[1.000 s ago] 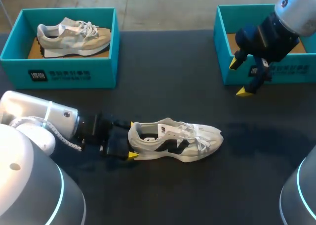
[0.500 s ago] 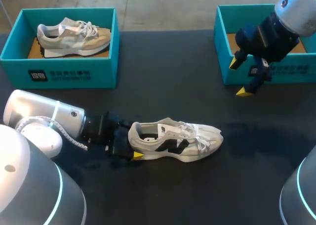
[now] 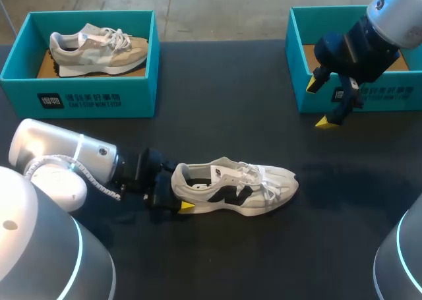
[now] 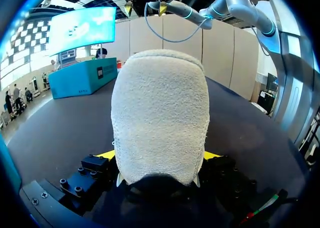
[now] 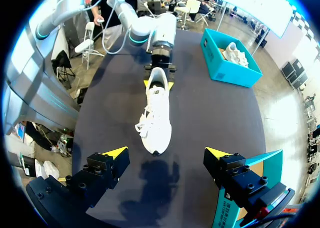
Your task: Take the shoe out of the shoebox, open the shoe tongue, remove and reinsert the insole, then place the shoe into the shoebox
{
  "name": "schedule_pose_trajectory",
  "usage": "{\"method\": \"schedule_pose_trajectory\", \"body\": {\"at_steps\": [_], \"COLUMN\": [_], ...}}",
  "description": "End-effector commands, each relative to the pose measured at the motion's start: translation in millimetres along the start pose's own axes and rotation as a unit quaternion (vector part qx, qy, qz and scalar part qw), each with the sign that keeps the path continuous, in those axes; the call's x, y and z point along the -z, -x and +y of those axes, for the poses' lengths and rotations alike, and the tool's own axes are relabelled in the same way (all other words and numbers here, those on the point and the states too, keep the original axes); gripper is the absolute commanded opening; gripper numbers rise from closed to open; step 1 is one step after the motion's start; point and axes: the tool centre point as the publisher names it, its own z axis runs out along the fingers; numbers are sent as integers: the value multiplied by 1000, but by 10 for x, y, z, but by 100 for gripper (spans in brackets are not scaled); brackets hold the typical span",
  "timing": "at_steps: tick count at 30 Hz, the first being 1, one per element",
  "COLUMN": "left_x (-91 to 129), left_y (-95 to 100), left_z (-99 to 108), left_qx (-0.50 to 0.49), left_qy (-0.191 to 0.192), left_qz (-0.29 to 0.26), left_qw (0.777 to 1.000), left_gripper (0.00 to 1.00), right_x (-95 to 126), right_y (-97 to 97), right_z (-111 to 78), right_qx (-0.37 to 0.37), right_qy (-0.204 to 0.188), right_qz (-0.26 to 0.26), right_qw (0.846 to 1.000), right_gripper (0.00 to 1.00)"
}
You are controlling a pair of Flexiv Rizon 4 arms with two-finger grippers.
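Your left claw (image 3: pixel 178 188) grips the heel of the shoe (image 3: pixel 234 188), which stands mid-table (image 3: pixel 231 260) with a black logo on its side, well apart from both boxes. Your right claw (image 3: pixel 318 103) hangs wide open at the right box's (image 3: pixel 297 82) front wall, whose white print I cannot make out.

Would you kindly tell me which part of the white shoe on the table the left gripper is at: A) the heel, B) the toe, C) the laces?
A: the heel of the white shoe sits between the yellow tips of the left gripper, with the toe pointing away from it.
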Motion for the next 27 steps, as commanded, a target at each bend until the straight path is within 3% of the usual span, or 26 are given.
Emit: {"method": "schedule_pose_trajectory", "body": {"at_steps": [1, 3, 5, 27], "left_x": [-48, -50, -50, -20], "left_y": [-23, -23, -23, -15], "left_z": [6, 6, 6, -3], "left_qx": [-2, -3, -4, 3], "left_qy": [5, 6, 6, 3], "left_qz": [3, 4, 4, -1], "left_qw": [1000, 1000, 1000, 1000], "left_gripper": [33, 24, 1, 0], "right_x": [-10, -10, -10, -10], "right_y": [7, 7, 7, 7], "right_z": [5, 5, 5, 5], "right_qx": [-1, -1, -1, -1], "right_qy": [-1, -1, -1, -1], "right_qz": [1, 1, 1, 1], "right_qw": [1000, 1000, 1000, 1000], "right_gripper": [100, 100, 100, 100]}}
